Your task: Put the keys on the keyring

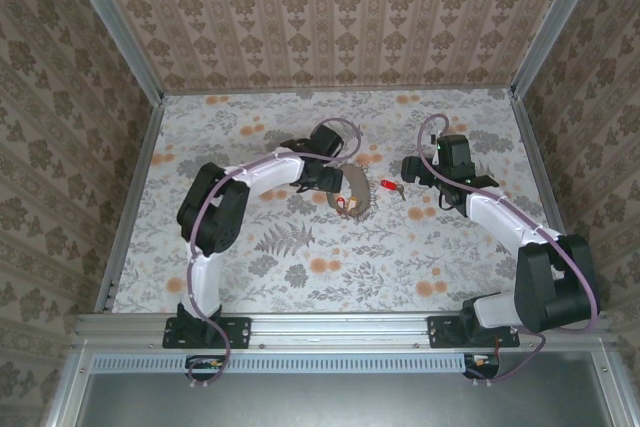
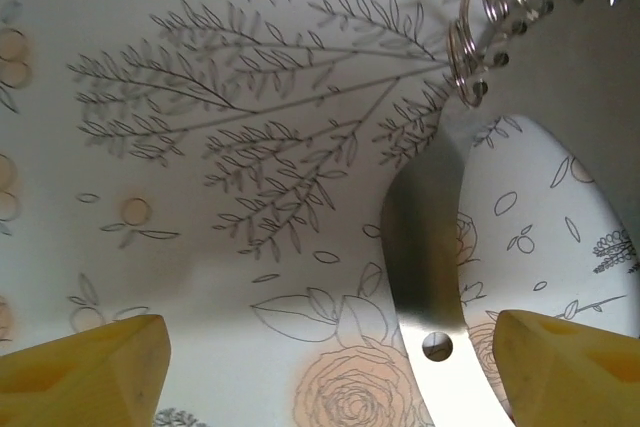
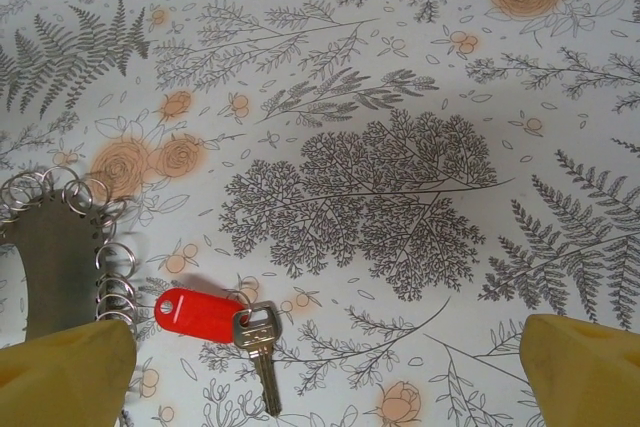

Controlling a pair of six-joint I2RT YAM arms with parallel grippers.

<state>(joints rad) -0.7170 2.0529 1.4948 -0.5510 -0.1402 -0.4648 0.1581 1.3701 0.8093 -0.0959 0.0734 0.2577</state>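
The keyring [image 1: 357,190] is a flat grey curved metal band [image 2: 425,247] with punched holes and several small split rings [image 2: 468,42] along its edge. My left gripper [image 1: 338,185] hovers over it, open [image 2: 330,377], and the band runs between the yellow fingertips [image 2: 95,367], closer to the right one. One key [image 3: 258,342] with a red plastic tag [image 3: 195,309] lies loose on the table [image 1: 390,185], just right of the band [image 3: 55,267]. My right gripper [image 1: 408,171] stands open [image 3: 325,382] above that key. A second red head [image 1: 343,203] sits at the band's near end.
The floral tabletop [image 1: 300,277] is fenced by metal rails and patterned walls [image 1: 330,17]. Purple-grey cables [image 1: 345,127] loop off both wrists. Both arm bases sit at the near edge.
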